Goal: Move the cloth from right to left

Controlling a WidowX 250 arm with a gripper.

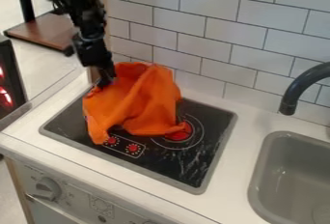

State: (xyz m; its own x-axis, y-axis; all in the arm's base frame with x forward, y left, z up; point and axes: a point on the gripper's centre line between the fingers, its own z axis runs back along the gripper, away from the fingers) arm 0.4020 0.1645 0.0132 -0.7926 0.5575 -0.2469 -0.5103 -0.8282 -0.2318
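The black gripper (pixel 105 79) is hanging at the upper left edge of the orange cloth (pixel 142 105); whether it is grasping or releasing the fabric, the view is not making clear. The cloth is lying rumpled across the left and middle of the black stove top (pixel 205 158), partly covering a red-centred ring (pixel 182 132). A grey sink (pixel 261 177) is sitting in the white bench (pixel 235 146), to the stove's right.

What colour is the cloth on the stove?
Orange; the cloth shows best in the camera view.
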